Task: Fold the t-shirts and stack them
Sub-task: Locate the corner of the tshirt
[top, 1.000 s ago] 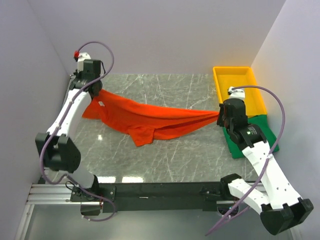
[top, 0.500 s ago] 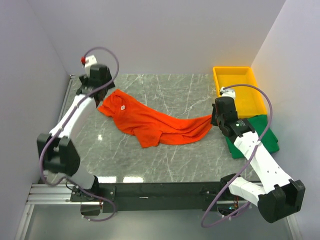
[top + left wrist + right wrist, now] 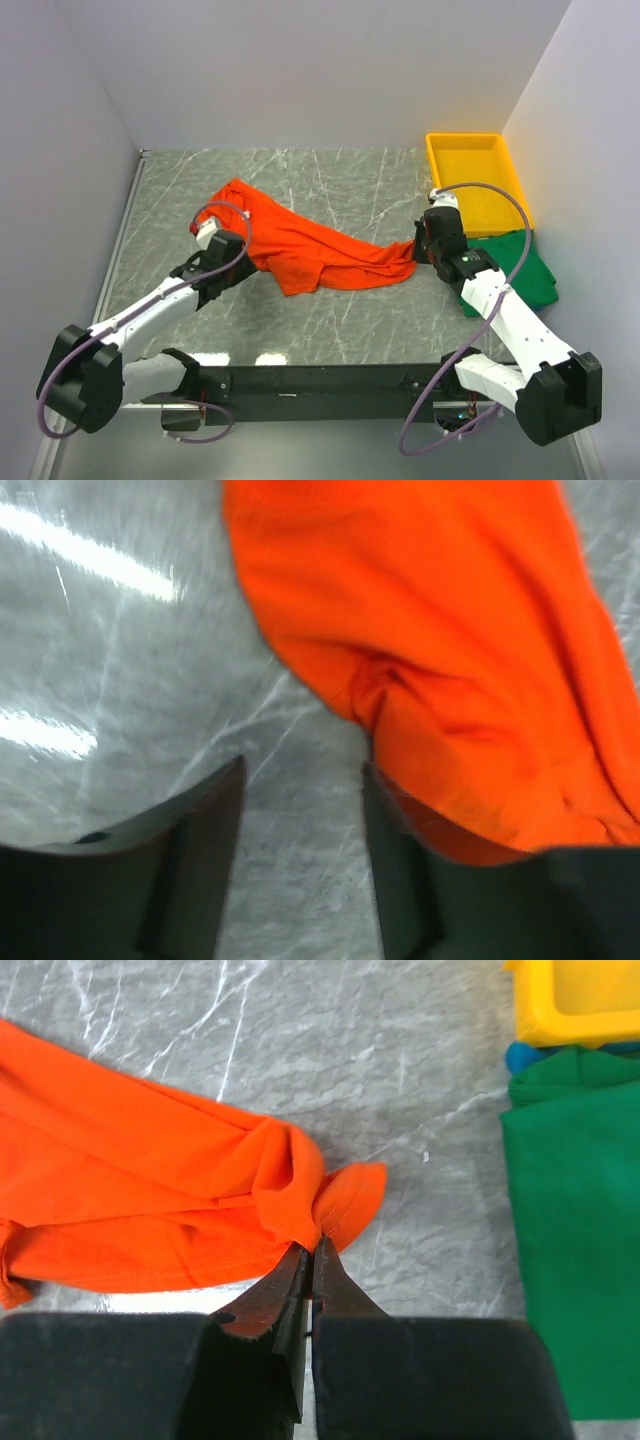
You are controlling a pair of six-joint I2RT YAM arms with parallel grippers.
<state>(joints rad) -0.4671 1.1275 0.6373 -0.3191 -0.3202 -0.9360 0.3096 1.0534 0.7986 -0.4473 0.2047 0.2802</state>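
The orange-red t-shirt [image 3: 300, 245] lies crumpled across the middle of the marble table, running from back left to the right. My right gripper [image 3: 316, 1245] is shut on a bunched edge of the orange-red shirt [image 3: 150, 1190] at its right end. The dark green t-shirt [image 3: 520, 268] lies flat at the right, in front of the yellow tray; the right wrist view shows it [image 3: 575, 1220] too. My left gripper [image 3: 303, 770] stands open low over bare marble at the shirt's left side. The orange cloth [image 3: 450, 650] lies just right of its right finger [image 3: 400, 870], with nothing between the fingers.
A yellow plastic tray [image 3: 448, 160] stands at the back right corner against the wall. White walls close in the table on the left, back and right. Bare marble [image 3: 340, 320] lies in front of the shirt.
My left gripper has let go of the orange shirt and swung from the back left corner toward the front. The shirt's left end has dropped flat. The right gripper shifted slightly left.
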